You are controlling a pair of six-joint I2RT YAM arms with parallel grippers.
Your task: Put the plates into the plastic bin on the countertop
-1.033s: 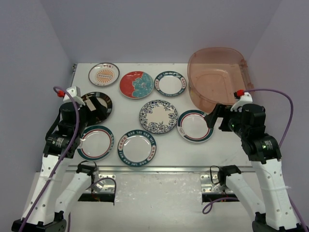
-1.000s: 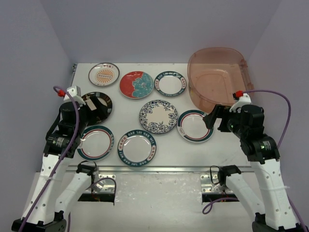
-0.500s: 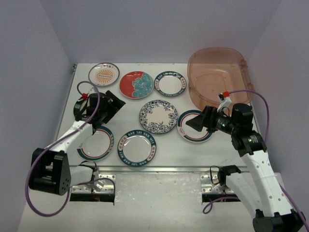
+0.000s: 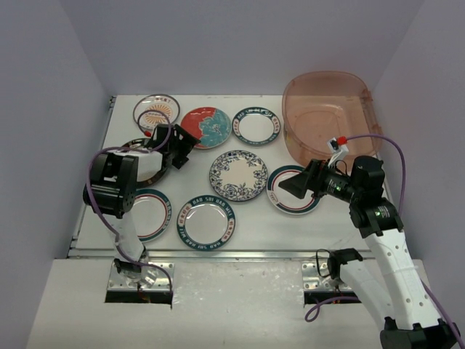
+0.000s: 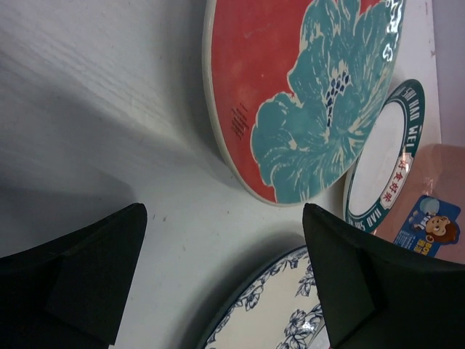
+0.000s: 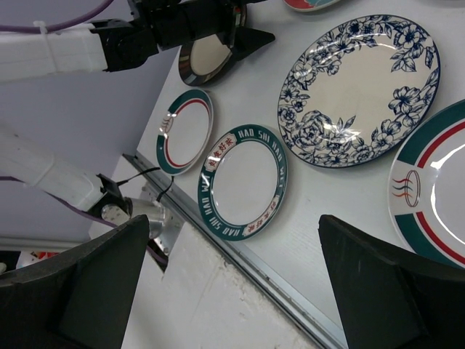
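Observation:
Several small patterned plates lie on the white countertop (image 4: 254, 218). An orange sunburst plate (image 4: 156, 111), a red-teal plate (image 4: 205, 126) and a green-rimmed plate (image 4: 256, 126) are at the back. The blue floral plate (image 4: 238, 175) is in the middle. The plastic bin (image 4: 327, 116) stands at the back right, with no plates in it. My left gripper (image 4: 183, 145) is open and empty, low between the red-teal plate (image 5: 290, 94) and the blue floral plate (image 5: 290, 313). My right gripper (image 4: 290, 185) is open and empty over a green-and-red-rimmed plate (image 4: 294, 195).
The left arm partly hides a black-rimmed plate (image 4: 142, 156). A green-and-red-rimmed plate (image 4: 145, 214) and a green lettered plate (image 4: 206, 222) lie near the metal front rail (image 4: 232, 253). The right wrist view shows the lettered plate (image 6: 243, 182) and the rail (image 6: 290, 291).
My left arm has swung in from the left edge, carrying its gripper toward the red-teal plate. My right gripper has moved left and now hangs over the green-and-red-rimmed plate.

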